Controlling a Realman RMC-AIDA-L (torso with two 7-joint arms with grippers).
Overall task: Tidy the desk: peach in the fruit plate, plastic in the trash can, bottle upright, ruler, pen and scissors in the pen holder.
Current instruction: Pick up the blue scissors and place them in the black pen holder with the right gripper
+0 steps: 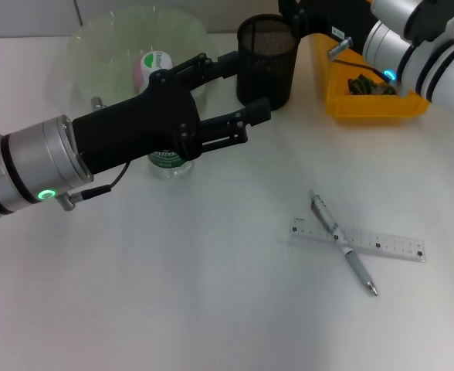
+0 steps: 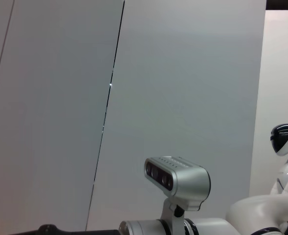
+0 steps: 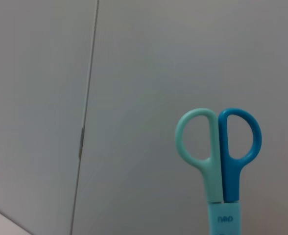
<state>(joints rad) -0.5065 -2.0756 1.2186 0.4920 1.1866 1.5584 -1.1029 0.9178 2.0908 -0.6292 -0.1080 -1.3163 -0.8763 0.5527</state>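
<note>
Closest to the robot, the pen [image 1: 343,244] and the clear ruler [image 1: 358,240] are lying crossed on the white counter [image 1: 173,309], pen on top of the ruler, so neither has made it to the pen holder yet. A bit further out, the left pincer [image 1: 227,97] is reaching across, its black fingers spread apart, one up by the pen holder's side and one lower, with the bottle [image 1: 167,160] standing just under the hand; it looks upright with its green label showing, so that step seems done or close to it, and the pincer reads as released rather than gripping. Behind that sits the greenish glass fruit plate [image 1: 96,39] with something round, white and pink with a green sticker in it, probably the peach [image 1: 151,65], so that one looks sorted. The black mesh pen holder [image 1: 265,58] is near the far edge, and nothing can be seen sticking out of it. Next to it is the yellow trash can [image 1: 374,104] with some dark crumpled stuff inside, likely the plastic. Farthest back, the right pincer [image 1: 320,23] hovers above the holder and the can; the right wrist view shows the blue scissors [image 3: 220,152] handles-up, so it's clenched on them, probably about to drop them in. Left to do: scissors, pen, ruler
</note>
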